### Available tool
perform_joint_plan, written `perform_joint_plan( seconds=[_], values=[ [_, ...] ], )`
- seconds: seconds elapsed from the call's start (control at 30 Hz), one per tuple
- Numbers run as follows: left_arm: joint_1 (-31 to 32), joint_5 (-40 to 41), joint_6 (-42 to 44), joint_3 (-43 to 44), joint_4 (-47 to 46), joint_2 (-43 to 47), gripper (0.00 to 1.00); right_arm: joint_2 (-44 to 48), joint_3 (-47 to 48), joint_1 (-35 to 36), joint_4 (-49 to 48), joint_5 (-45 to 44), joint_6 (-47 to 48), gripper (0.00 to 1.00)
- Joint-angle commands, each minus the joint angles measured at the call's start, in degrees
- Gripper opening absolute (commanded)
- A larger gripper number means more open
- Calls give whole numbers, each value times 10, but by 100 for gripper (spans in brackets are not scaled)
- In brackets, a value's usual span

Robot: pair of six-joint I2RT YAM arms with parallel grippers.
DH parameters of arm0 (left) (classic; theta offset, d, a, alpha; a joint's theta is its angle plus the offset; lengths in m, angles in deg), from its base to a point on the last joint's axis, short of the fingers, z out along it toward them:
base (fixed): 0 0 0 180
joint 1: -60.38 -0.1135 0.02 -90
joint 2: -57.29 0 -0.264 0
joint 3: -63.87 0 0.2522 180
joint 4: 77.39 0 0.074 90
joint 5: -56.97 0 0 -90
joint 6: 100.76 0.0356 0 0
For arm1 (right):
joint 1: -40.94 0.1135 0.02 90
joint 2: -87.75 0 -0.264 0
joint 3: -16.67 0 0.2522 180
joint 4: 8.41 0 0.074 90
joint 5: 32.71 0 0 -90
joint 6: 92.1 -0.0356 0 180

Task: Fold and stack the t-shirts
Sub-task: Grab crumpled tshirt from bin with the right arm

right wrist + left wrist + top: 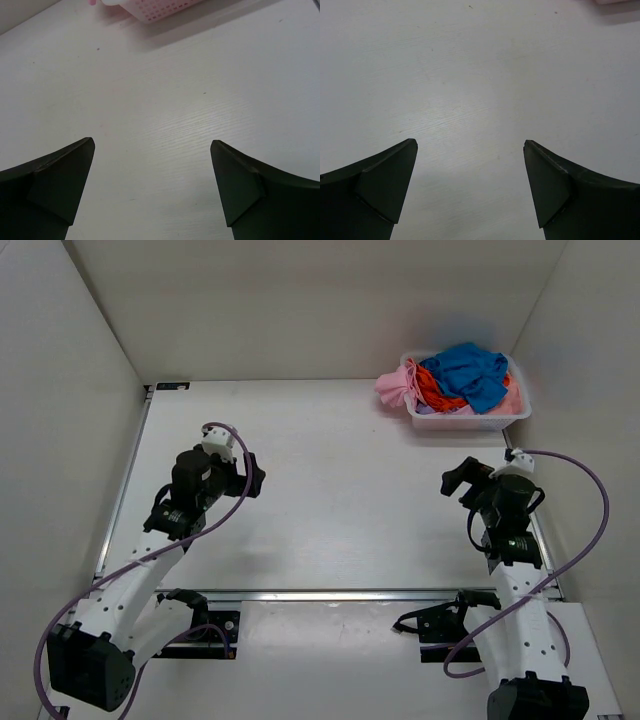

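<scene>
While left claw (254, 479) and right claw (453, 481) gape empty, first pickup pending: right should grab blue shirt (468, 372) from basket (470, 423) ahead.

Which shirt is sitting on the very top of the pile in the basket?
The bright blue shirt. It lies over the orange shirt, while the pink shirt hangs over the side of the basket.

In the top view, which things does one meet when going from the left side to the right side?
left gripper → pink shirt → orange shirt → blue shirt. The right gripper and the basket overlap these, so they are left out.
</scene>
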Motion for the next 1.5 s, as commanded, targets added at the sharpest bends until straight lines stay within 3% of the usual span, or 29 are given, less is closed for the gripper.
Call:
perform_joint_plan(
  seconds=[0.0, 0.2, 0.23, 0.27, 0.3, 0.33, 0.37, 0.43, 0.47, 0.5, 0.53, 0.57, 0.6, 0.63, 0.67, 0.7, 0.73, 0.8, 0.83, 0.93, 1.0, 1.07, 1.1, 1.13, 1.2, 1.23, 1.33, 1.47],
  values=[
    [4, 1, 3, 8, 5, 2, 99, -6, 17, 3, -24, 14, 4, 99],
    [4, 10, 4, 11, 3, 4, 98, -43, 47, 40, -2, -5, 19, 95],
    [8, 14, 2, 11, 3, 7, 98, -43, 51, 43, 1, -6, 19, 82],
    [6, 9, -3, 11, 1, 11, 99, -49, 52, 44, 1, -5, 20, 54],
    [1, 13, -8, 6, -8, 20, 99, -57, 57, 38, 6, 0, 14, 34],
    [0, 15, -13, 0, -11, 28, 99, -55, 61, 37, 7, 9, 15, 1],
    [-4, 20, -17, -4, -20, 33, 98, -58, 62, 26, 8, 15, 12, 0],
    [-3, 34, -18, -1, -11, 36, 99, -69, 77, 13, 15, 41, 11, 3],
    [1, 42, -15, 2, -6, 32, 98, -74, 82, 2, 15, 48, 11, 46],
    [-6, 64, -26, 5, 1, 29, 99, -82, 95, 0, 16, 55, 15, 74],
    [-11, 53, -32, 2, 3, 26, 99, -94, 109, 1, 14, 50, 17, 66],
    [-26, 43, -36, -1, 0, 28, 99, -101, 117, 5, 12, 44, 22, 28],
    [-34, 37, -45, -5, -2, 26, 98, -127, 146, 5, 14, 31, 28, 0],
    [-39, 32, -60, -3, 0, 18, 98, -152, 182, 4, 18, 28, 34, 0],
    [-52, -3, -63, -3, -1, 14, 95, -172, 224, 3, 20, 32, 41, 4],
    [-65, -21, -72, 1, -6, 2, 95, -214, 246, -1, 23, 34, 51, 32],
    [-73, -45, -83, 6, -7, -8, 94, -264, 297, -3, 29, 35, 55, 47],
    [-83, -71, -93, 16, -12, -28, 93, -340, 377, -11, 50, 37, 72, 48],
    [-84, -82, -97, 19, -16, -37, 98, -392, 432, -13, 61, 32, 77, 48],
    [-73, -52, -105, 18, -38, -43, 99, -510, 546, -18, 73, 38, 95, 47],
    [-58, 7, -92, 23, -38, -42, 94, -568, 607, -18, 80, 26, 103, 53],
    [-59, 23, -64, 39, -21, -56, 77, -655, 693, -18, 106, 12, 110, 58],
    [-55, 42, -57, 46, -13, -57, 75, -678, 736, -20, 115, 2, 111, 60],
    [-55, 42, -47, 47, -4, -63, 76, -718, 758, -20, 120, -3, 114, 61],
    [-51, 77, -34, 50, 3, -74, 89, -798, 831, -24, 124, -27, 112, 63],
    [-47, 87, -29, 50, 5, -75, 91, -813, 843, -28, 126, -28, 111, 67],
    [-35, 98, -19, 51, 8, -94, 92, -911, 953, -43, 136, -13, 97, 71],
    [-35, 73, -27, 44, -6, -116, 92, -1070, 1180, -58, 211, -11, 86, 72]
  ],
)
